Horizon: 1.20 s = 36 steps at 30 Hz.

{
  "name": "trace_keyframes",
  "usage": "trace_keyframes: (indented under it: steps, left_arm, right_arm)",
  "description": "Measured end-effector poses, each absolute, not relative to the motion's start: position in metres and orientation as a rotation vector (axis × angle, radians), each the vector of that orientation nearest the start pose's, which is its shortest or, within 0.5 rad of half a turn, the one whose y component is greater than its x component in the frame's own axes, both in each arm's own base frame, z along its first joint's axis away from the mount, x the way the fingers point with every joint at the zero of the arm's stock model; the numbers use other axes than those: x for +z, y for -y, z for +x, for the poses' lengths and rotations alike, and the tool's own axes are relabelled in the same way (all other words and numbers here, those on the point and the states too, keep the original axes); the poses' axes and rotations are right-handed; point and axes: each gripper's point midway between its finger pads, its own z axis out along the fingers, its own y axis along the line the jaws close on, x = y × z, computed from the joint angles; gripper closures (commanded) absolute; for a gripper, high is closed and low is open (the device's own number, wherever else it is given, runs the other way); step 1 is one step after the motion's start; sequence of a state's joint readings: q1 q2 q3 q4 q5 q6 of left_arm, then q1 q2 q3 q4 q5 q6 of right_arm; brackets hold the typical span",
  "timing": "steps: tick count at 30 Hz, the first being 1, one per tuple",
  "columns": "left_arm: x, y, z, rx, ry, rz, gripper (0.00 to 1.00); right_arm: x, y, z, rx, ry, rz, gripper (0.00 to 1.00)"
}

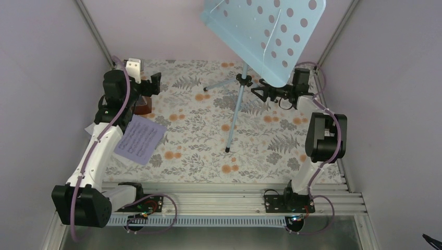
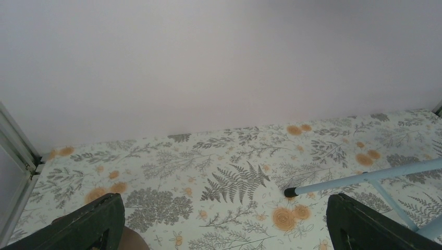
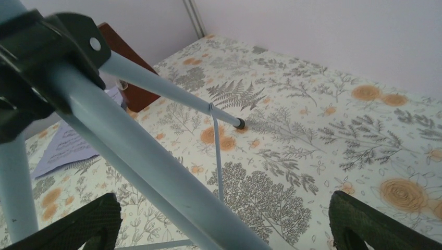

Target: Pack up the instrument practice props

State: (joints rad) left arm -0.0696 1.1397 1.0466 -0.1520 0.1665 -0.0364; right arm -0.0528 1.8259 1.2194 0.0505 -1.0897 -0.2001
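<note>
The pale-blue perforated music stand [image 1: 266, 31] stands at the back middle on its tripod legs [image 1: 234, 114]. My right gripper [image 1: 259, 92] is open beside the tripod hub; in the right wrist view a leg tube [image 3: 156, 172] runs between the spread fingers of the gripper [image 3: 224, 224], not clamped. The reddish-brown metronome [image 1: 144, 107] stands at the back left, also in the right wrist view [image 3: 130, 78]. My left gripper [image 1: 152, 83] is open and empty just above it [image 2: 224, 229]; the metronome's top [image 2: 133, 240] shows by the left finger. A lilac sheet-music page [image 1: 139, 139] lies on the left.
A floral cloth [image 1: 208, 130] covers the table. Pale walls close in at back and sides, with metal frame posts in the corners [image 1: 94, 31]. An aluminium rail [image 1: 224, 200] with the arm bases runs along the near edge. A tripod leg tip [image 2: 291, 192] rests ahead of my left gripper.
</note>
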Motion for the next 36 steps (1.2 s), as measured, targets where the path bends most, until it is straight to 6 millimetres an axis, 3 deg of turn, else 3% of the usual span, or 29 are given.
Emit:
trace_keyframes:
  steps: [11, 17, 26, 36]
  left_arm:
    - [0.326, 0.056, 0.395, -0.225, -1.827, 0.146, 0.04]
    - [0.325, 0.056, 0.396, -0.225, -1.828, 0.145, 0.04]
    - [0.325, 0.056, 0.396, -0.226, -1.829, 0.145, 0.04]
    - [0.322, 0.056, 0.397, -0.227, -1.837, 0.145, 0.04]
  right_arm:
    - [0.191, -0.144, 0.453, 0.973, -1.792, -0.845, 0.38]
    - [0.185, -0.146, 0.444, 0.948, -1.797, -0.841, 0.43]
    - [0.186, -0.176, 0.394, 0.928, -1.823, -0.862, 0.45]
    - [0.185, -0.205, 0.399, 0.874, -1.819, -0.916, 0.62]
